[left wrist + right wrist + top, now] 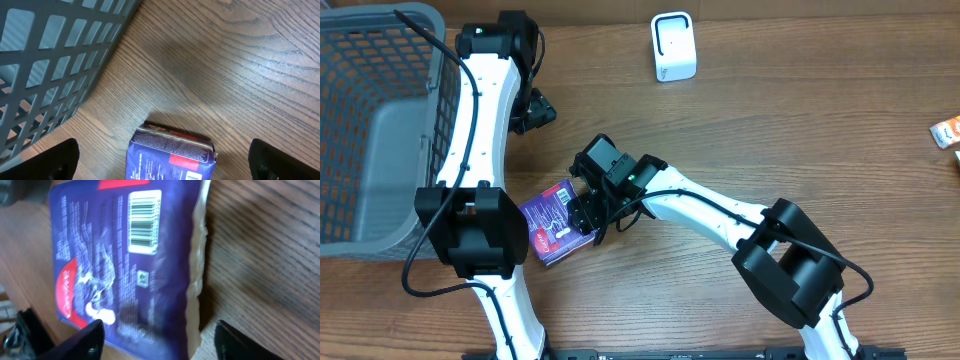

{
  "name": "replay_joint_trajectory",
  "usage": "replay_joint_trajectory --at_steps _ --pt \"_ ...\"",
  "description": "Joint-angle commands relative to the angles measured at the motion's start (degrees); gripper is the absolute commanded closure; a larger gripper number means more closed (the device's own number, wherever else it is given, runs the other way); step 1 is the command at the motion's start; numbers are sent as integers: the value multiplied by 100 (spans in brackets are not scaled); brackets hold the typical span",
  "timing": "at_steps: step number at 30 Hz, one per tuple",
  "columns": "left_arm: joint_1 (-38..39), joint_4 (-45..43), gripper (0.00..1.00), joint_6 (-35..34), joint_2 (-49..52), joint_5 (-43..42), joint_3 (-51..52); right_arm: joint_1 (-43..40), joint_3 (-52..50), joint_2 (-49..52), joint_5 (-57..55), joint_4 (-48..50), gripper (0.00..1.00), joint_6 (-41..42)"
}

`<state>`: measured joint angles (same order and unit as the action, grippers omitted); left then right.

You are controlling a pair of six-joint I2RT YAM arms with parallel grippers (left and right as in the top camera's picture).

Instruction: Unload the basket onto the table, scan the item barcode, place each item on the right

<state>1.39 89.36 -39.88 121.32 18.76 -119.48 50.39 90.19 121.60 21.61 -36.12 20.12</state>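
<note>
Your right hand (160,341) straddles purple packet (125,260), fingers (85,341) apart, not clamped; barcode (145,222) faces up. Your left hand (170,165) near packet, spread wide.

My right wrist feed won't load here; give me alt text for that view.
A purple packet lies flat on the wooden table, its white barcode label facing the camera. The right gripper hangs over its near end, dark fingers apart.
</note>
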Motion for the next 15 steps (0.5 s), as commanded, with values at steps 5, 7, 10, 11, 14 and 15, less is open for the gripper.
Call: replay_joint_trajectory --at_steps 5,7,10,11,14,15 --pt "-9 20 0 131 -13 -66 -127 61 -24 273 -162 74 64 120" --pt "-9 20 0 131 -13 -66 -127 61 -24 273 -166 76 77 164" --pt "-9 20 0 131 -13 -66 -127 52 -24 273 -164 66 96 260" --pt "-9 22 0 133 -13 -68 -120 26 -22 271 -168 11 96 264" --pt "-9 35 0 131 -13 -90 -109 -92 28 232 -273 -254 96 267" --pt "-9 42 0 133 -13 -133 -98 -166 81 186 -442 -452 96 269"
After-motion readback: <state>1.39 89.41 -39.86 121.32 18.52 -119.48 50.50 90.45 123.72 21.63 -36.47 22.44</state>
